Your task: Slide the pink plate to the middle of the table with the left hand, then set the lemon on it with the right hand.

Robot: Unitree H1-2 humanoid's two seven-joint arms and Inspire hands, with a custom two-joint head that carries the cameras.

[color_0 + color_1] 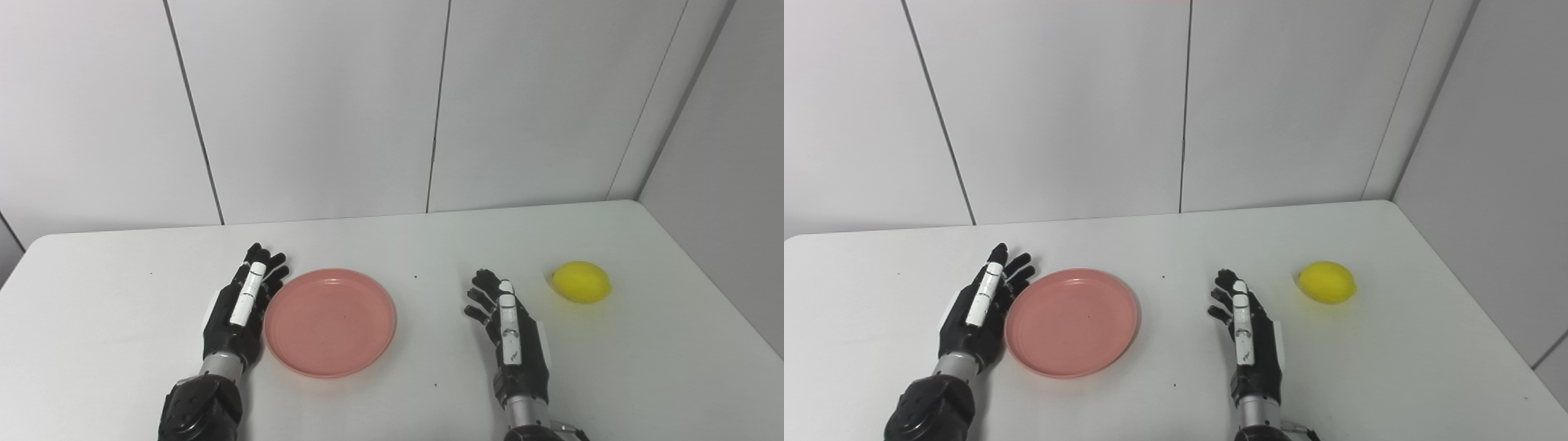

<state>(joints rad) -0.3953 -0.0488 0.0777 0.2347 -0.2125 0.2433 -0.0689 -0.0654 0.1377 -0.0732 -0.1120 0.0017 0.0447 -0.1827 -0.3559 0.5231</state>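
Left eye view. Nearest us, left hand (242,312): edge-on to the table, fingers straight and slightly spread, holding nothing, its palm side against or just beside the left rim of the pink plate (329,321). Right hand (511,334): likewise open and empty, fingers extended. Lemon (582,282): near the right hand, ahead and to its outer side, not touching. White table (392,245): plate sits somewhat left of its middle.

We judge the slide to be the step in hand; we would keep the palm low against the rim and push sideways, evenly, so the plate neither tips nor spins.

Right eye view. Same items: left hand (979,312), plate (1072,321), right hand (1249,343), lemon (1327,282). We cannot settle whether palm and rim truly touch. Both forearms are cut off at the bottom edge, and the table's near edge lies out of frame.
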